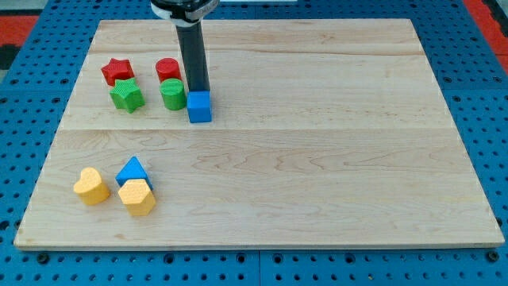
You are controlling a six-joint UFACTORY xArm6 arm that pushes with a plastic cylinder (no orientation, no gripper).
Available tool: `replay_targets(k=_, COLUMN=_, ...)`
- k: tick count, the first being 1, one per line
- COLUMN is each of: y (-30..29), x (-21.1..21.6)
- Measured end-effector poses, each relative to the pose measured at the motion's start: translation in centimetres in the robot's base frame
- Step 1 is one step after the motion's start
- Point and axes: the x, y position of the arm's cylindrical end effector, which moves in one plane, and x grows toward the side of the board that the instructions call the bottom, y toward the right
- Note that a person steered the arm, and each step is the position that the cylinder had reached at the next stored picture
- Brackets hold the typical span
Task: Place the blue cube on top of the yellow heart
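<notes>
The blue cube [200, 107] sits on the wooden board [317, 159], left of centre in the upper part of the view. My tip [198, 90] stands right behind the cube, on its top side, touching or nearly touching it. The yellow heart [91, 186] lies near the view's bottom left, far below and left of the cube.
A green cylinder [172, 94] is just left of the cube, with a red cylinder [167, 70] above it. A red star [117, 71] and a green star [126, 95] lie further left. A blue triangle [132, 171] and a yellow hexagon [138, 197] sit right of the heart.
</notes>
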Motion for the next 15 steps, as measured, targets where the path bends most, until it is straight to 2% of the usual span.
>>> replay_targets(k=3, y=5.6, x=6.8)
replay_targets(k=5, y=0.4, x=5.8)
replay_targets(k=6, y=0.4, x=2.3)
replay_targets(k=7, y=-2.3, x=3.4)
replay_targets(k=9, y=-4.6, x=9.7)
replay_targets(k=11, y=-8.4, x=8.9)
replay_targets(k=12, y=-10.8, x=7.0)
replay_targets(k=14, y=-12.2, x=9.4)
replay_targets(k=15, y=-12.7, x=7.6)
